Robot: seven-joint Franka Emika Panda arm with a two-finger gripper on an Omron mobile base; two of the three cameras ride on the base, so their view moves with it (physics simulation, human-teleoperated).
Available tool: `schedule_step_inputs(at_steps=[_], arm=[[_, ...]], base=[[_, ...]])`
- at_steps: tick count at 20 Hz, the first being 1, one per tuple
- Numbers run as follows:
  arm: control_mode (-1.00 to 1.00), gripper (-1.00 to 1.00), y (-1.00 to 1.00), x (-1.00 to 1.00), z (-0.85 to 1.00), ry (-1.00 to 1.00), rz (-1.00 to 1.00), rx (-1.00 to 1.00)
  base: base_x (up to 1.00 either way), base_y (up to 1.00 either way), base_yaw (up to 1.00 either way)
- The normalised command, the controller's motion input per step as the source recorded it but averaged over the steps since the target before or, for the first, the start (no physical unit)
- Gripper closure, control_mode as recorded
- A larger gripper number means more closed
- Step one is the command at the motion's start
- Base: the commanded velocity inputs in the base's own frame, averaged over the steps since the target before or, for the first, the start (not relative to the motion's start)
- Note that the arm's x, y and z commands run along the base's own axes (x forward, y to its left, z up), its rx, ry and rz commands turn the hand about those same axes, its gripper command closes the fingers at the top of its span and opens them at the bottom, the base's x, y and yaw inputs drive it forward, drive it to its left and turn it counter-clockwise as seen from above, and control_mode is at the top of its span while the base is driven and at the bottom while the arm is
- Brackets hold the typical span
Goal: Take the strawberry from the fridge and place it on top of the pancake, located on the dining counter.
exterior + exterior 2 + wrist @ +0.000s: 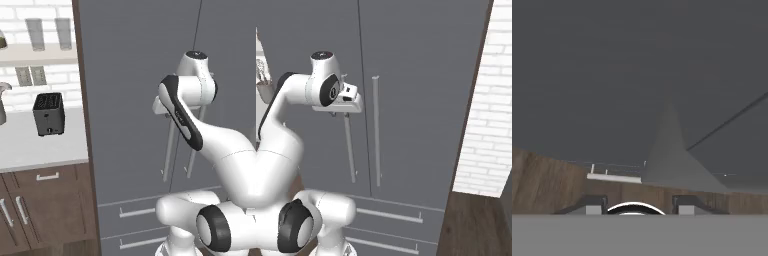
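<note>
The fridge [130,100] takes up most of both base views, a tall matte grey unit with both doors shut and two drawers below. To its left stands a white worktop [35,145] over brown cabinets, with a dark toaster [48,114] on it and two glasses [35,34] on a shelf above. A white brick wall [491,100] flanks the fridge on the other side.

The task looks barely begun: no door is open, so the strawberry is presumably inside the closed fridge and cannot be seen, and the pancake and dining counter lie outside these pictures. Opening a door, taking the fruit, travelling to the counter and setting it on the pancake all seem left to do.

The arm is raised and bent, its forearm reaching across to the upper end of the left door's handle [350,150], the long thin bar just beside the centre seam; the right door's handle [376,130] runs parallel, a little apart. The hand [340,114] points downward at the very top of that bar, its wrist block level. From the hand view the bar [669,150] runs away down the door toward the drawer pulls and floor, with only the floor and my own round base showing between the two fingertips [594,205]. The jaws stand partly apart with no bar between them.
</note>
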Motion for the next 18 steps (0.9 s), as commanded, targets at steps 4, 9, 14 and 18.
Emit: schedule_step_inputs(at_steps=[4, 9, 14, 18], arm=[[1.00, -1.00, 0.00, -0.02, 0.00, 0.00, 0.00, 0.00], [1.00, -1.00, 0.00, 0.00, 0.00, 0.00, 0.00, 0.00], [1.00, -1.00, 0.00, 0.00, 0.00, 0.00, 0.00, 0.00], [1.00, -1.00, 0.00, 0.00, 0.00, 0.00, 0.00, 0.00]], base=[[-0.13, 0.00, 0.00], [-0.73, -0.06, 0.00], [-0.68, -0.59, -0.01], [-0.40, -0.53, -0.01]])
